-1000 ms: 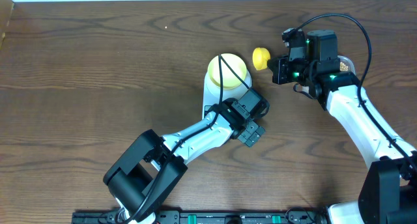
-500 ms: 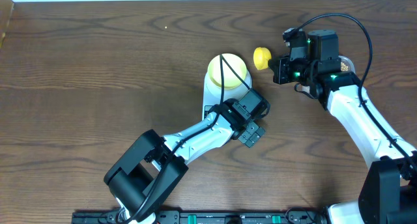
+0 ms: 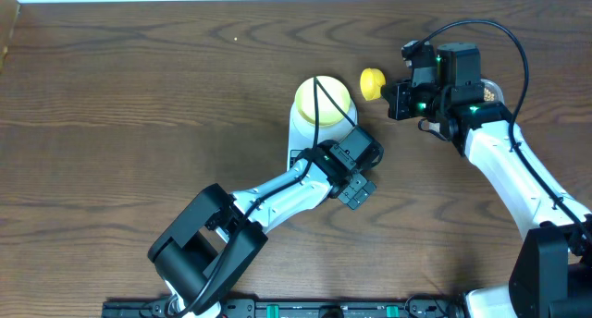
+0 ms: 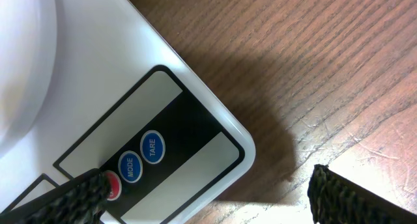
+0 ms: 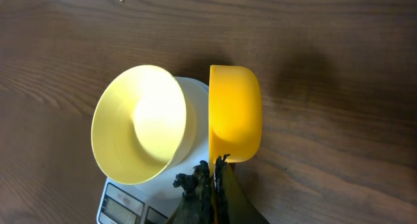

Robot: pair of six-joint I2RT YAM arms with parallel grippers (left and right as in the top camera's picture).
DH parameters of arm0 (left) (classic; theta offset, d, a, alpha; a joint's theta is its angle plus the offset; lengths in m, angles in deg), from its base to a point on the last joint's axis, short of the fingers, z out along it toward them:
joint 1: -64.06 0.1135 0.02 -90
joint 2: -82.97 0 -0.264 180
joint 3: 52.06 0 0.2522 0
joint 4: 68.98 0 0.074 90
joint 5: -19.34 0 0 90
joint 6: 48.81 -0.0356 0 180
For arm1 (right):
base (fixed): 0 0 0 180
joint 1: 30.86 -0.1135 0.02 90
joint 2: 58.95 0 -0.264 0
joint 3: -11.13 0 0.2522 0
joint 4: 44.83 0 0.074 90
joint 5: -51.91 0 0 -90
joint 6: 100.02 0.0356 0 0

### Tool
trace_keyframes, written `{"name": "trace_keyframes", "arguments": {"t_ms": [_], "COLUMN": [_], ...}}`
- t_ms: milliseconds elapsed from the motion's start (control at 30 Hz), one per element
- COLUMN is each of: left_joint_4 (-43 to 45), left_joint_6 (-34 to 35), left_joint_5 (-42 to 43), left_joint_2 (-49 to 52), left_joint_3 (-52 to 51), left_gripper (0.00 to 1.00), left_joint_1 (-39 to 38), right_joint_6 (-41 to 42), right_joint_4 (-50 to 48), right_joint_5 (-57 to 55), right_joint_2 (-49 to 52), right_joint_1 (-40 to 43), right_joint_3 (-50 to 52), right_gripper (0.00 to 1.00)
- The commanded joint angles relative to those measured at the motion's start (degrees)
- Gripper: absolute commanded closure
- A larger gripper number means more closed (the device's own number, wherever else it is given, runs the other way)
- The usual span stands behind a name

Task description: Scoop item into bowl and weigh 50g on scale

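Note:
The pale-yellow bowl (image 3: 324, 101) stands on the white scale (image 3: 298, 142), and its inside looks empty in the right wrist view (image 5: 140, 123). My left gripper (image 3: 354, 181) is open low over the scale's button panel (image 4: 176, 159), with one fingertip at the red button (image 4: 112, 186). My right gripper (image 3: 393, 98) is shut on the handle of the bright-yellow scoop (image 3: 371, 81), held just right of the bowl (image 5: 234, 113). I see no beans in the scoop or bowl. A tan patch (image 3: 487, 94) behind the right arm may be beans.
The scale's grey display (image 5: 120, 208) shows at the lower left of the right wrist view; its digits are unreadable. Bare dark wood table (image 3: 139, 105) lies to the left and behind the scale. The right arm (image 3: 504, 161) crosses the right side.

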Motion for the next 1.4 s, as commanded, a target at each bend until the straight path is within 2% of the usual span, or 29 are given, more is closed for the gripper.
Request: {"name": "trace_keyframes", "arguments": {"t_ms": [0, 433, 733, 933, 1033, 1200, 1367], "left_joint_4": [-0.2, -0.5, -3.4, -8.0, -8.7, -9.2, -10.0], "left_joint_6": [-0.3, -0.3, -0.1, 4.5, 4.6, 4.6, 4.6], "left_joint_5": [2.0, 1.9, 1.7, -6.4, -9.9, -16.2, -16.4], "left_joint_2": [2.0, -7.4, -18.8, -29.5, -33.1, -35.1, -34.4], "left_joint_3": [-0.5, -0.5, -0.5, -0.5, -0.5, -0.5, -0.5], "left_gripper": [0.02, 0.01, 0.01, 0.01, 0.01, 0.01, 0.01], "left_joint_1": [-0.2, -0.2, 0.1, 3.3, 6.1, 11.2, 16.0], "right_joint_6": [-1.1, -1.1, -1.0, -1.0, -1.0, -0.8, -0.8], "right_joint_4": [0.2, 0.1, 0.1, 0.0, 0.4, 1.3, 1.3], "right_joint_5": [0.0, 0.0, 0.9, 1.0, 1.5, 2.6, 3.0], "right_joint_2": [0.0, 0.0, 0.0, 0.0, 0.0, 0.0, 0.0], "right_joint_1": [0.4, 0.5, 0.5, 0.5, 1.0, 2.5, 3.4], "right_joint_3": [-0.8, -0.8, -0.8, -0.9, -0.9, -0.9, -0.9], "right_gripper": [0.99, 0.99, 0.99, 0.99, 0.99, 0.99, 0.99]}}
